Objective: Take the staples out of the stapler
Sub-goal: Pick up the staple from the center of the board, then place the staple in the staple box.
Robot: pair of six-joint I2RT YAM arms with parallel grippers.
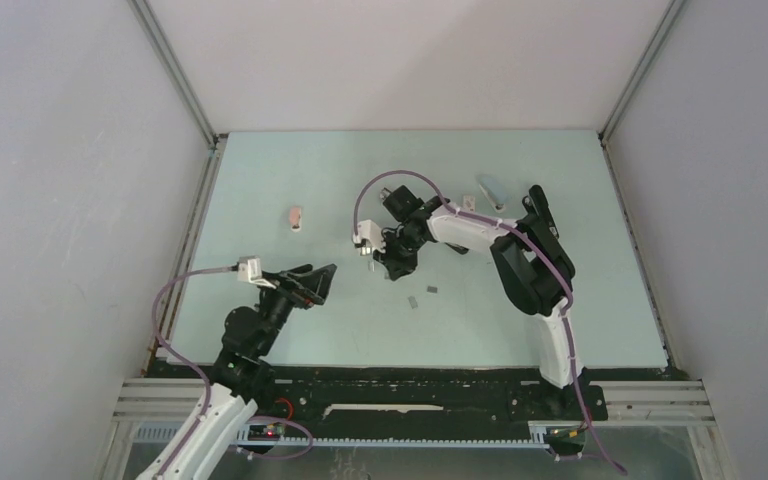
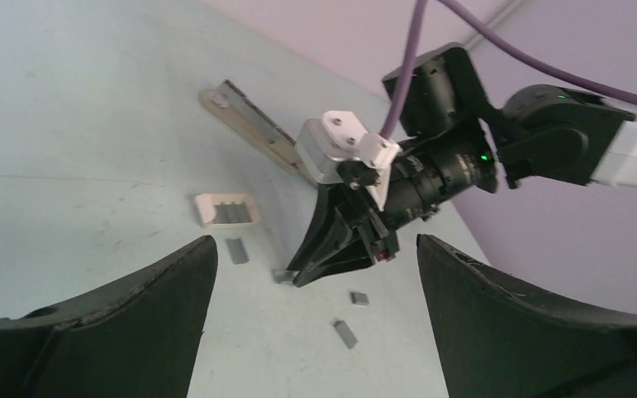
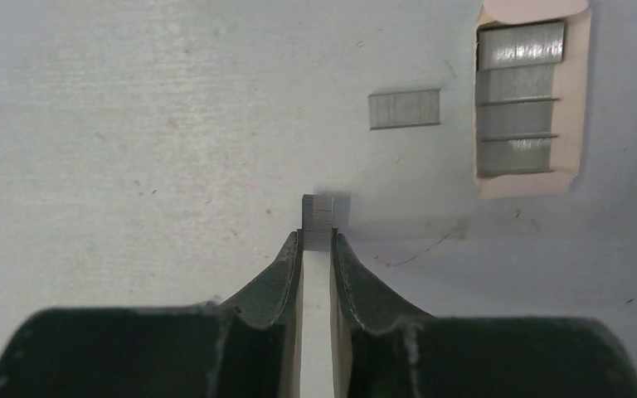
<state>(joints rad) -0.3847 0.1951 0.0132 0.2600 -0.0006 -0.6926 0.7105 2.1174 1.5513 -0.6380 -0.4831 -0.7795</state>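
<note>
My right gripper point(image 3: 318, 240) is shut on a short silvery-grey strip of staples point(image 3: 318, 217), down at the table surface near mid-table point(image 1: 392, 268). The left wrist view shows that strip point(image 2: 282, 275) pinched at the fingertips. More staples lie loose: one strip point(image 3: 404, 109) beside a peach staple box point(image 3: 531, 99), and two strips point(image 2: 359, 298) point(image 2: 346, 333) nearer me. A long stapler point(image 2: 249, 128) lies opened just behind mid-table point(image 1: 491, 190), its track showing. My left gripper point(image 1: 317, 282) hovers open and holds nothing, left of the right gripper.
A small pink stapler point(image 1: 296, 217) sits left of centre on the pale green table point(image 1: 560, 320). The peach staple box point(image 1: 468, 203) lies just in front of the long stapler. Grey walls close in the back and both sides.
</note>
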